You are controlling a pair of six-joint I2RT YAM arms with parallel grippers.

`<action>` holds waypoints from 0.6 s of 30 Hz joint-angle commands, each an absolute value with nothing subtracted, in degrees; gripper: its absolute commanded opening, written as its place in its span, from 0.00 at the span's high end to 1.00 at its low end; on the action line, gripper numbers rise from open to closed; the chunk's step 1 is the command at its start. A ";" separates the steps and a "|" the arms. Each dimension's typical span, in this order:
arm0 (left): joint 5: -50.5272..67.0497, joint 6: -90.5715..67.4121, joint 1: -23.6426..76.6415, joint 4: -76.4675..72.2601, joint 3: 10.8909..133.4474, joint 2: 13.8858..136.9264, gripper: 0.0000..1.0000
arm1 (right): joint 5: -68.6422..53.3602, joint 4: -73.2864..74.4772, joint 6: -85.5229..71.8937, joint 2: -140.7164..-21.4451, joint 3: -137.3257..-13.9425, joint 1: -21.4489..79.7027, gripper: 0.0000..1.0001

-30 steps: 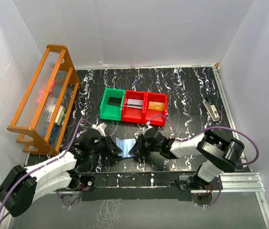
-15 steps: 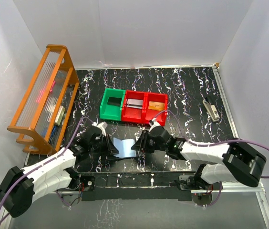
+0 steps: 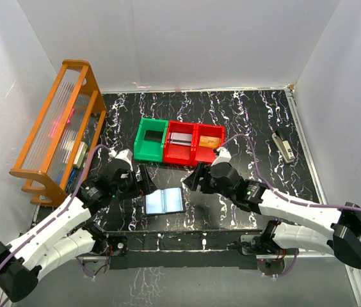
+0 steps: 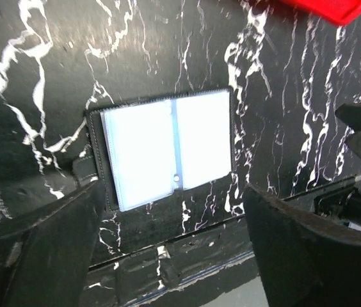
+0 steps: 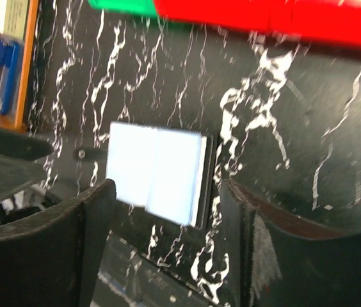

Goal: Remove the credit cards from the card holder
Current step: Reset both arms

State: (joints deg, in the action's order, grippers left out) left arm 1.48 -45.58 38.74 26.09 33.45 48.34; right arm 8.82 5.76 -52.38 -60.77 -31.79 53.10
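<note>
Card holder (image 3: 164,201) open flat on table (image 3: 251,121) | left tool (image 4: 174,195) apart | right tool (image 5: 169,188) apart

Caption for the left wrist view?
Open card holder flat on the table, seen between the spread fingers of the left gripper.

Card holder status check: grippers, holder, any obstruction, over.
Left gripper, right gripper open, empty. Card holder lying open flat on table, blue panels up, untouched. Nothing blocking it.
</note>
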 commanded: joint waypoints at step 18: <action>-31.29 -22.70 32.17 41.76 63.19 57.33 0.02 | 28.70 8.44 -12.23 -49.70 -47.00 33.42 0.02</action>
